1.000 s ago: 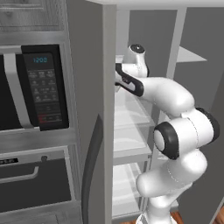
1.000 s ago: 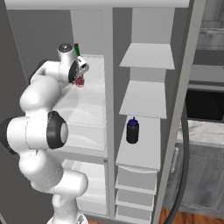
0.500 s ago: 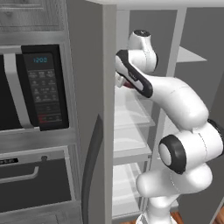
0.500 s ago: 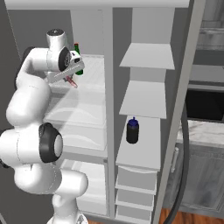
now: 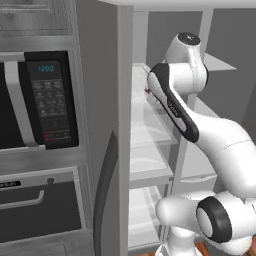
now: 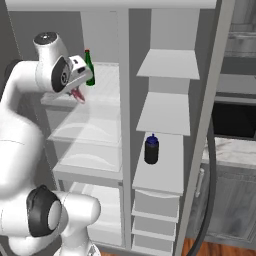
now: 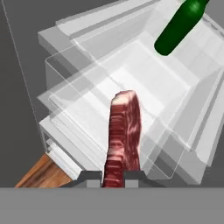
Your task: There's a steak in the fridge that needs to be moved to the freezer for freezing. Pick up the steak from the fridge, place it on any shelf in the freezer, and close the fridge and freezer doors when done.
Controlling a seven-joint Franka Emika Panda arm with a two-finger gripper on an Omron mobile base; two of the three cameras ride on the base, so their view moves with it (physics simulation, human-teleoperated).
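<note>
my pincer (image 7: 113,176) clamped on the steak (image 7: 124,133) | steak edge-on, lifted clear of the fridge (image 6: 95,142) glass shelves (green bottle (image 6: 89,67) at back)

Steak (image 7: 124,131): dark red, pale streaks, edge-on, clamped between fingertips at 6 o'clock, above fridge (image 6: 95,125) glass shelves. Freezer (image 6: 165,115) at 3 o'clock, doors open.

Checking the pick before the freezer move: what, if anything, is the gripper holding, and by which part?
The gripper is shut on the steak, pinching one narrow end; the rest of the slab sticks out edge-on beyond the fingertips.
</note>
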